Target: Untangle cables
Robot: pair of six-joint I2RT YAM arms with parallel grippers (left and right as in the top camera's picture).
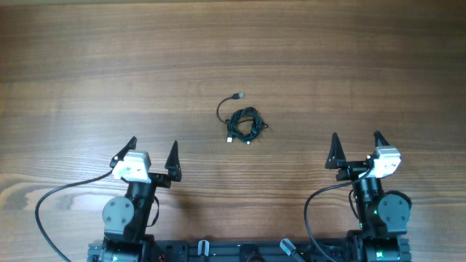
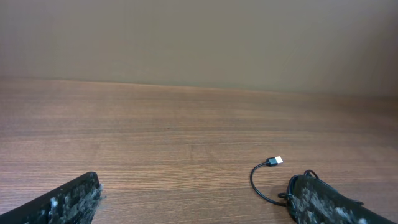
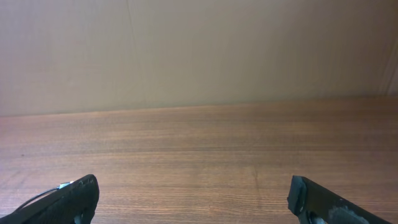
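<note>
fig.: overhead view. the cables (image 1: 245, 125) lie as one small knotted bundle near the ctr of the table (image 1: 109, 58), w/ one free end looping out to a plug (image 1: 237, 96) on the far side. the bundle sits btwn the two arms & ahead of both, touching neither, so either arm can prob. reach it. the left tool (image 1: 153, 143) & right tool (image 1: 356, 135) stand back toward the near edge, both released, jaws spread wide, nothing held; likely a ready stance for a first grasp. the left wrist view shows the free end & plug off to its right; the right wrist view catches only a sliver of cord at lower left. untangling not yet begun; the loose end looks the easiest place to pull.
</note>
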